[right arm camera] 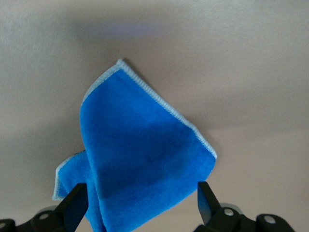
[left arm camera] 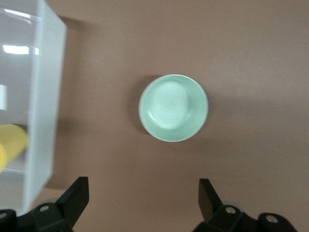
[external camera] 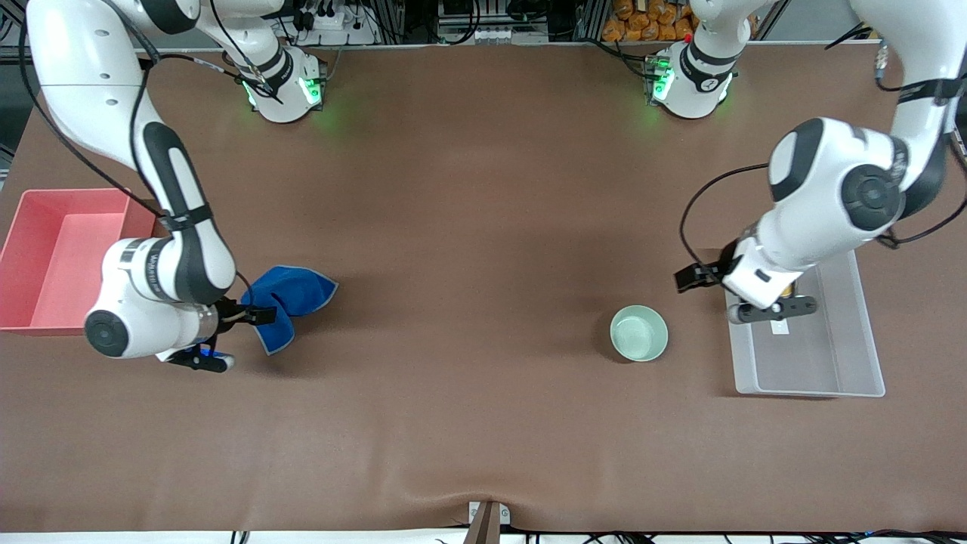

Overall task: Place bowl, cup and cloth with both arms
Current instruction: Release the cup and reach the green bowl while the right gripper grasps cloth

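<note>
Sitting upright on the brown table [external camera: 468, 227], the bowl [external camera: 639, 332] is in plain sight: pale mint green, glossy, shallow, round, nothing in it. It is just beside the clear plastic bin [external camera: 854, 378] at the left arm's end, not touching.

Cup [left arm camera: 12, 145] is mostly hidden. In the left wrist view only a yellow slice shows through the clear bin wall [left arm camera: 46, 96]; in the front view the left arm covers nearly all of it. Can't tell if it stands upright or lies on its side.

Left gripper [left arm camera: 144, 195] is over the bare table between bowl and bin, fingers [left arm camera: 77, 195] spread wide, holding nothing.

Cloth [external camera: 291, 302] is royal blue with a thin grey stitched edge [right arm camera: 159, 99], folded and lying on the table. One corner disappears between the right gripper's [right arm camera: 142, 203] fingers [right arm camera: 75, 203], but they are not clamped on it. In the front view the right gripper [external camera: 249, 316] is over the table just beside the pink bin [external camera: 15, 249], whose corner is covered by the right arm.
</note>
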Robot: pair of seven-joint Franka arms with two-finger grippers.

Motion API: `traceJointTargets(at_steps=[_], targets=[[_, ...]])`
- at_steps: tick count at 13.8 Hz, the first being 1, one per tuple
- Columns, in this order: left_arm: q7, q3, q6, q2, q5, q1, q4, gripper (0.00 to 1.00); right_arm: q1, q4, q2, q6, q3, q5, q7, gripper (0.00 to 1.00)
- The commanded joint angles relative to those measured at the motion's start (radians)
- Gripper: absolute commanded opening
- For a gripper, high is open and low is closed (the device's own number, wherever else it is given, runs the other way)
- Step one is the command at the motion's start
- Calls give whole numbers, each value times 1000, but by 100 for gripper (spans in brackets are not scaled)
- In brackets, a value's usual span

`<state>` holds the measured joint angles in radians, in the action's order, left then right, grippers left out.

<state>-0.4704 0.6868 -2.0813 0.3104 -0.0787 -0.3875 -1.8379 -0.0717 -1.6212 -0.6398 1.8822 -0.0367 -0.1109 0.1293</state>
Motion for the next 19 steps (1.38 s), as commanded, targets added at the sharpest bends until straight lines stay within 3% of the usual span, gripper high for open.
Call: traceJointTargets(at_steps=[1, 8, 9, 10, 11, 12, 17, 19], targets=[[-86, 0, -43, 68, -45, 28, 23, 100, -25, -14, -8, 9, -5, 27, -2, 100], [-296, -1, -149, 211, -243, 91, 19, 100, -33, -16, -40, 28, -5, 27, -5, 100], [-306, -3, -167, 229, -262, 91, 14, 100, -33, -17, -41, 32, -5, 27, -5, 78], [-321, -4, -183, 251, -285, 91, 12, 100, -34, -19, -49, 49, -5, 28, -5, 32], [-335, -4, -187, 268, -320, 90, 12, 100, -31, -19, -52, 54, -5, 28, -5, 12], [-339, -9, -187, 277, -361, 81, 12, 100, -28, -29, -52, 57, -5, 28, -5, 1], [-341, -64, -216, 332, -412, 64, 15, 100, -33, -29, -52, 57, -5, 28, -3, 0], [-347, -69, -242, 361, -412, 65, 15, 90, -33, -28, -49, 58, -5, 30, -5, 0]])
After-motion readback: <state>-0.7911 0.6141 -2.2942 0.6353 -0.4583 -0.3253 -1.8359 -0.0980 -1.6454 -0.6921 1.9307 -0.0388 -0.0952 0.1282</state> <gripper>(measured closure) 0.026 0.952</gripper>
